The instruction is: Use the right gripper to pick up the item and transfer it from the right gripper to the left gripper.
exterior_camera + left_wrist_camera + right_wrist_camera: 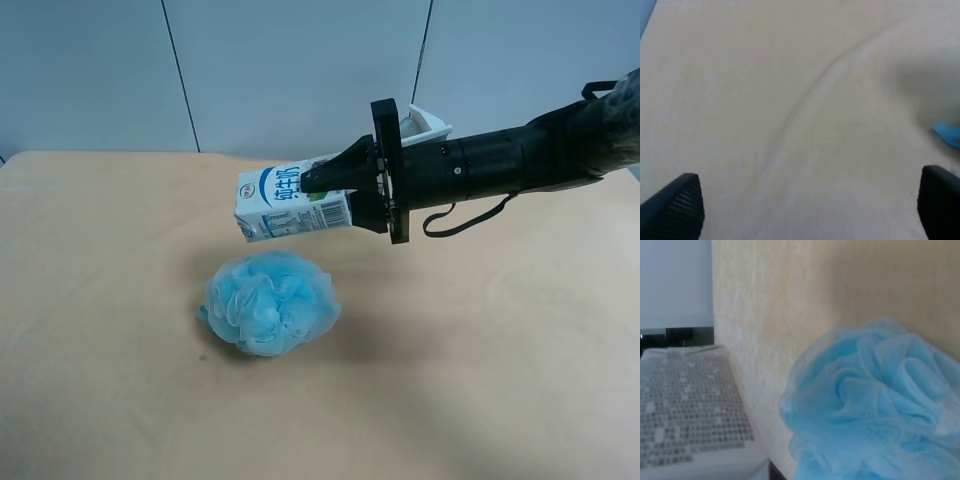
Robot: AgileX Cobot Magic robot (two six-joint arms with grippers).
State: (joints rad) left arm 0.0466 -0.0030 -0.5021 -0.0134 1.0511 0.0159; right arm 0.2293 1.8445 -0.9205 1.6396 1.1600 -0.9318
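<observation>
A white and blue milk carton (285, 203) is held lying sideways in the air, above the tan table (100, 300). My right gripper (335, 195), on the arm coming in from the exterior high view's right, is shut on its end. The right wrist view shows the carton's printed side (690, 410) close up and blurred. My left gripper (810, 205) is open and empty over the bare cloth. Its two dark fingertips (675, 205) show at the frame's corners. The left arm is out of the exterior high view.
A light blue mesh bath pouf (270, 302) lies on the table just below the carton. It fills much of the right wrist view (875, 405), and a sliver of it shows in the left wrist view (947, 132). A grey wall stands behind the table.
</observation>
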